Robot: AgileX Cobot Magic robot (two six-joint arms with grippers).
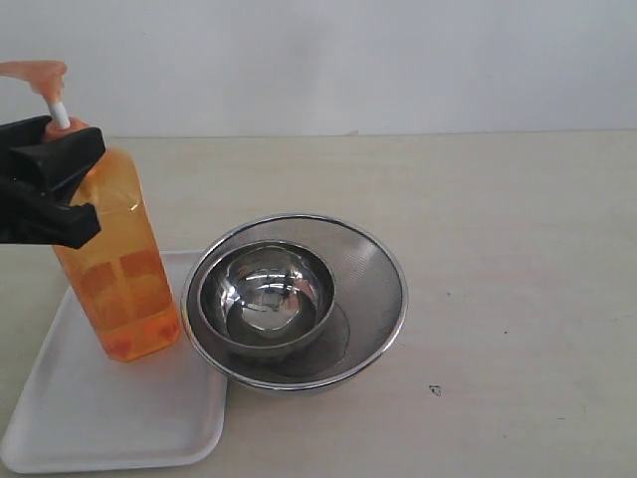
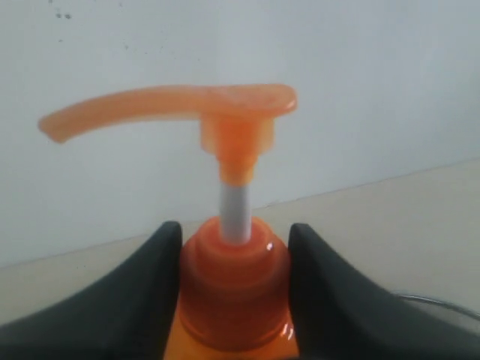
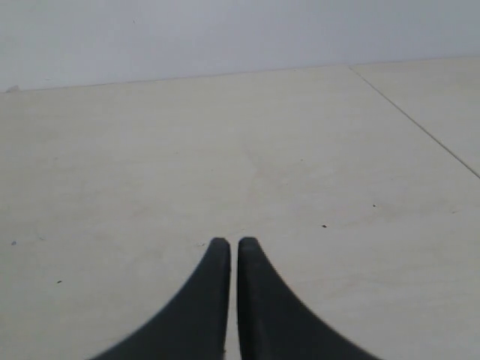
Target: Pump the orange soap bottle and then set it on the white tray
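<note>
Left gripper (image 2: 234, 238) clamps the bottle (image 1: 119, 279), seemingly seated on the tray (image 1: 100, 423) at the strainer's (image 1: 370, 267) nine o'clock, so release comes next; right gripper (image 3: 229, 244) pinched shut, empty.

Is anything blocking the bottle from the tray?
Nothing visible. The left gripper clamps the neck of the bottle, whose base is already over the tray; the strainer stands beside it.
</note>
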